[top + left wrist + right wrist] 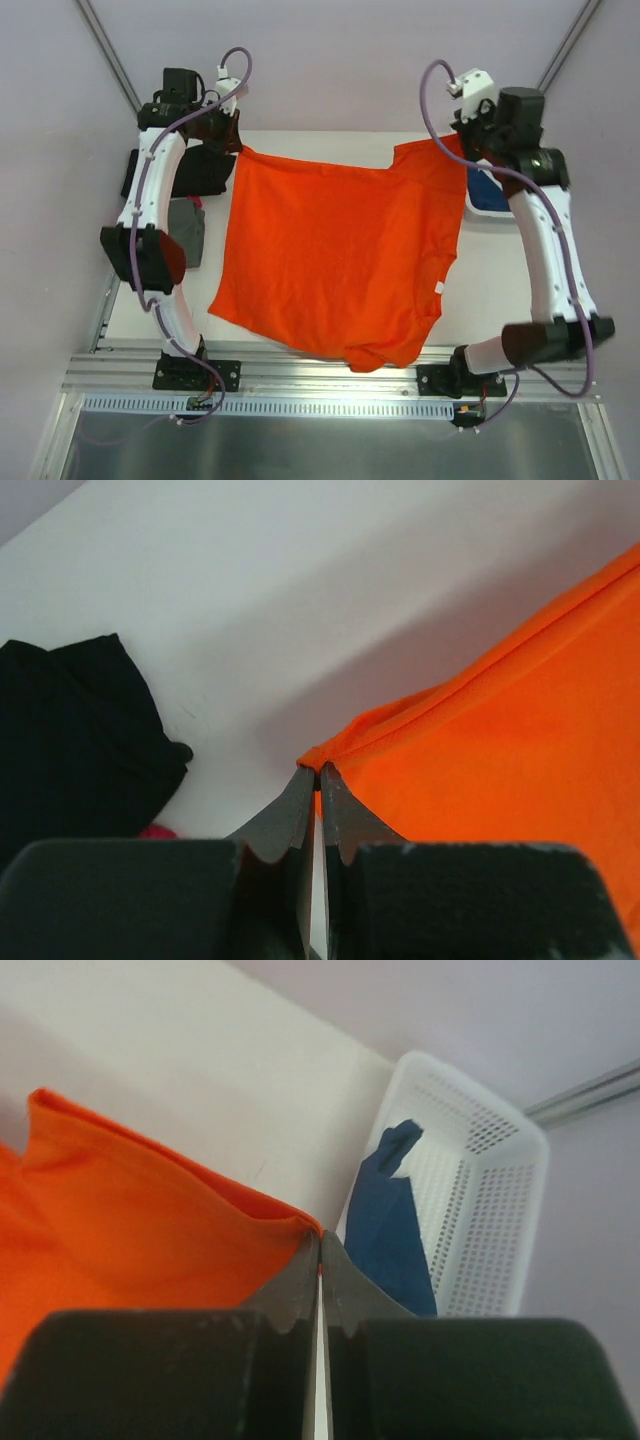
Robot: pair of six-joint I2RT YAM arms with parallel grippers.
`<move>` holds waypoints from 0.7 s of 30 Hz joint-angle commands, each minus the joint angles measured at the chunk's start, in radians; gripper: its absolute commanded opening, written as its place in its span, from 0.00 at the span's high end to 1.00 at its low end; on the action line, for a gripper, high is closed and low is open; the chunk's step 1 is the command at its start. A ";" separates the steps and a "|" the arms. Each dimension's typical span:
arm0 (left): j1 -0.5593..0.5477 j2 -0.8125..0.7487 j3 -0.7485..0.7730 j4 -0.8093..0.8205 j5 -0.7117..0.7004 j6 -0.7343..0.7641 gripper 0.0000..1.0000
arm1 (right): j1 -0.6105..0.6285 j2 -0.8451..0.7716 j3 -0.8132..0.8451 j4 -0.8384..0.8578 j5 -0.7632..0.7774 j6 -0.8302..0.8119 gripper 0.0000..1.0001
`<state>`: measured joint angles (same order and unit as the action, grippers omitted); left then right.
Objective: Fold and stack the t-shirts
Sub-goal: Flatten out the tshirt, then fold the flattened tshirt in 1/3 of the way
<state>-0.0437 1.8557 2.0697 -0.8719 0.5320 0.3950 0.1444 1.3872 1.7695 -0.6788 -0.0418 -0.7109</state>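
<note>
The orange-red t-shirt (340,260) hangs stretched between both grippers above the table, its lower end draping over the near edge. My left gripper (238,146) is shut on its far left corner (318,767). My right gripper (466,148) is shut on its far right corner (318,1238). A black t-shirt (195,170) lies at the far left and shows in the left wrist view (70,740). A dark grey t-shirt (188,230) lies in front of it. A blue t-shirt (395,1230) sits in the basket and shows in the top view (488,190).
A white mesh basket (480,1190) stands at the far right of the table, just beyond my right gripper. A bit of pink cloth (155,831) peeks out beside the black t-shirt. The metal rail (330,372) runs along the near edge.
</note>
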 commanded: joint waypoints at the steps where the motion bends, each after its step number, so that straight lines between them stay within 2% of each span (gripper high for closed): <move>1: 0.013 0.152 0.178 0.016 -0.026 0.085 1.00 | -0.012 0.164 0.149 0.090 0.009 -0.054 0.99; 3: 0.013 0.286 0.254 0.016 -0.023 0.093 1.00 | -0.011 0.345 0.237 0.091 0.023 -0.062 0.99; 6: 0.013 0.437 0.392 0.019 -0.023 0.111 1.00 | -0.002 0.588 0.538 0.068 0.077 -0.093 0.99; 9: 0.013 0.513 0.443 0.042 -0.027 0.140 1.00 | 0.015 0.739 0.620 0.096 0.103 -0.125 0.99; 14: 0.013 0.530 0.372 0.106 -0.041 0.134 1.00 | 0.053 0.763 0.489 0.199 0.115 -0.167 0.99; 21: 0.013 0.534 0.357 0.136 -0.030 0.058 1.00 | 0.066 0.754 0.407 0.168 0.120 -0.076 0.99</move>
<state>-0.0437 2.4187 2.4294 -0.7723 0.4881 0.4774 0.2134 2.1895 2.2047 -0.5468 0.0650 -0.8284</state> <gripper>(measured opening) 0.010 0.012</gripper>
